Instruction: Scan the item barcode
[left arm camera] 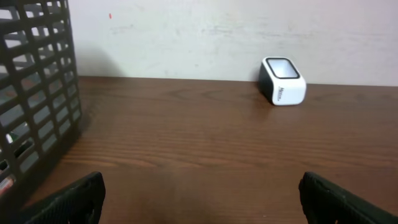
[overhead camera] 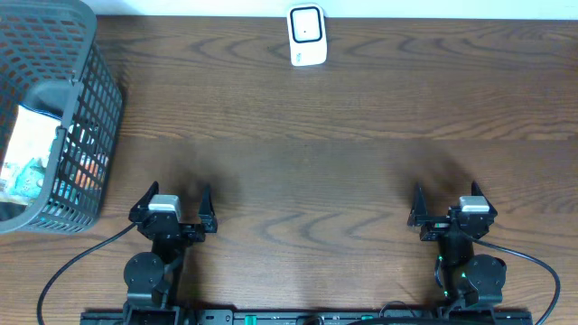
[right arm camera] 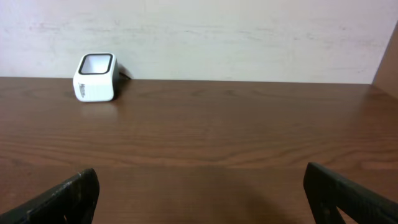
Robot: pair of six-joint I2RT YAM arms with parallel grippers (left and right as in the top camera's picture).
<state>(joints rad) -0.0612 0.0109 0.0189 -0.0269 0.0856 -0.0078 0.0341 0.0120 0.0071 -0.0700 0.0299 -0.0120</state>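
Note:
A white barcode scanner (overhead camera: 306, 35) with a dark window stands at the table's far edge, centre; it also shows in the left wrist view (left arm camera: 283, 81) and the right wrist view (right arm camera: 96, 77). An item in a pale, blue-printed pack (overhead camera: 25, 153) lies inside the dark mesh basket (overhead camera: 86, 63) at the far left. My left gripper (overhead camera: 175, 200) rests open near the front edge, left of centre, nothing between its fingertips (left arm camera: 84, 196). My right gripper (overhead camera: 446, 200) rests open at the front right, also holding nothing.
The basket wall (left arm camera: 37, 93) rises close on the left of the left gripper. A pale wall runs behind the table's far edge. Black cables trail from both arm bases along the front edge.

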